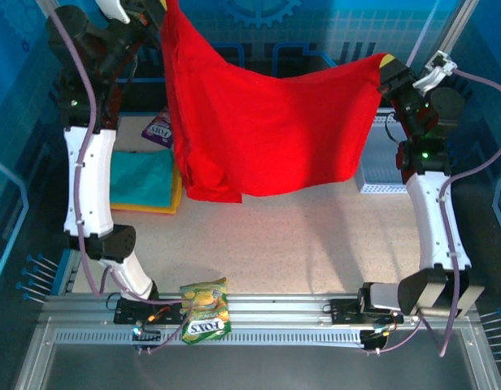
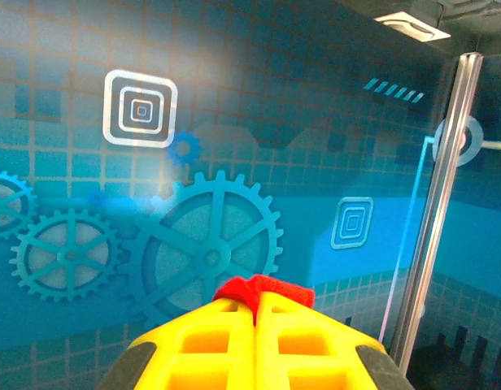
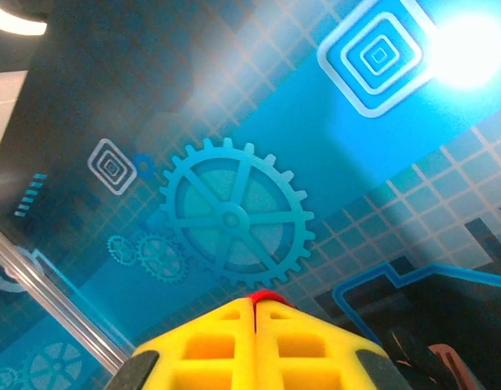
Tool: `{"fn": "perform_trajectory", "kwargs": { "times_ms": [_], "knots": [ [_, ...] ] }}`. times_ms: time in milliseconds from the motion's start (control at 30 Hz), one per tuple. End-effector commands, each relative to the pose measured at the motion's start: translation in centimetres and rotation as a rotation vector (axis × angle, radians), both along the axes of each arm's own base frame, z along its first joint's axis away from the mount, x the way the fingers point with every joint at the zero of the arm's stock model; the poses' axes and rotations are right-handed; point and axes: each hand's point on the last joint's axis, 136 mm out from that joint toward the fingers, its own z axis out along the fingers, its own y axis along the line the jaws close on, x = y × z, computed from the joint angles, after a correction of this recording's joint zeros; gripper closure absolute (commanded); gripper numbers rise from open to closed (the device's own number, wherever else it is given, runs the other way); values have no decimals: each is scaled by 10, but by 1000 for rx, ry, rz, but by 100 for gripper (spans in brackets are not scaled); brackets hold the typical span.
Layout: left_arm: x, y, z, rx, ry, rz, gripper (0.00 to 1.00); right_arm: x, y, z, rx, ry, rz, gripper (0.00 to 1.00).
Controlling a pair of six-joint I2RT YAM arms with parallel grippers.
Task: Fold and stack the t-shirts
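Note:
A large bright red t-shirt hangs spread in the air between both raised arms, its lower edge a little above the tabletop. My left gripper is high at the back left, shut on one corner of it; red cloth bunches out past the yellow fingertips. At the back right, my right gripper is shut on the other corner, with a sliver of red at its tips. A folded teal t-shirt lies on a folded orange-yellow one at the left, partly behind the left arm.
A purple snack packet lies behind the folded stack. A green-yellow snack packet sits on the front rail between the arm bases. A pale perforated bin stands at the right, beside the right arm. Blue printed walls enclose the table.

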Motion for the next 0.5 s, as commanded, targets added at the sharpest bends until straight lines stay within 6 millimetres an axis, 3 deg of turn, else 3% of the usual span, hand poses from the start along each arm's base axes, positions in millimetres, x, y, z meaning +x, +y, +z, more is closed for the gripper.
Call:
{"fn": "perform_trajectory", "kwargs": {
  "times_ms": [0,233,333,467],
  "knots": [
    [33,-3,-19,-46,48,-20,95,17,-6,3,24,-5,0,100],
    [78,-1,-37,-105,70,-67,95,25,-10,15,23,-53,-30,100],
    [73,1,-29,-116,42,-67,95,19,-10,31,9,-102,-30,100],
    [50,3,0,-110,-38,-58,95,6,-10,48,-6,-160,-39,100]
  ]
}}
